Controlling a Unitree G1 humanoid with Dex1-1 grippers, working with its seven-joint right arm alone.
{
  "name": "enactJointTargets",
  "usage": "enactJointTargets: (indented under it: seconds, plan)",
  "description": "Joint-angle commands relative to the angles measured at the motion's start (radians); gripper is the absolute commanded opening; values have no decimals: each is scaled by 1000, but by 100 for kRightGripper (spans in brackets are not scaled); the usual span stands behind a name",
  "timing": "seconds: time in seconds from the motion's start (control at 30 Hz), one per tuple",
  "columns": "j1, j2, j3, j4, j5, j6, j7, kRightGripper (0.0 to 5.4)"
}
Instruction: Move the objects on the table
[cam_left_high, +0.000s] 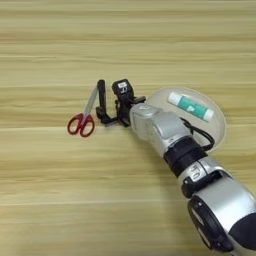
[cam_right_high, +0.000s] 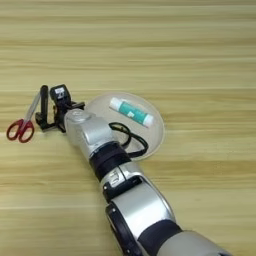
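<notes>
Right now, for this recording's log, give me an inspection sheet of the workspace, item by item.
Surface: wooden table, light brown with horizontal grain.
Job's things: glue stick, white with teal label, lying inside the plate. Red-handled scissors lie flat on the table left of the plate, blades pointing up-right.
Clutter: nothing seen.
Grippers: right gripper reaches left past the plate; jaws spread, one finger beside the scissors' blades, nothing held.
Cables: a black cable loops off the forearm over the plate's near rim.
Surroundings: nothing seen beyond the table top.
</notes>
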Motion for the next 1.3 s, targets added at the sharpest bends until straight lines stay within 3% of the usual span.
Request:
enactJointTargets:
  seconds: [0.03,0.43,0.93,1.3]
  plan:
    - [-219,226,-47,14,36,-19,-10,478]
    - [-220,228,-30,36,17,-27,-3,368]
    - [-183,199,112,29,-64,23,50,210]
    - [-186,193,117,38,-60,60,66,111]
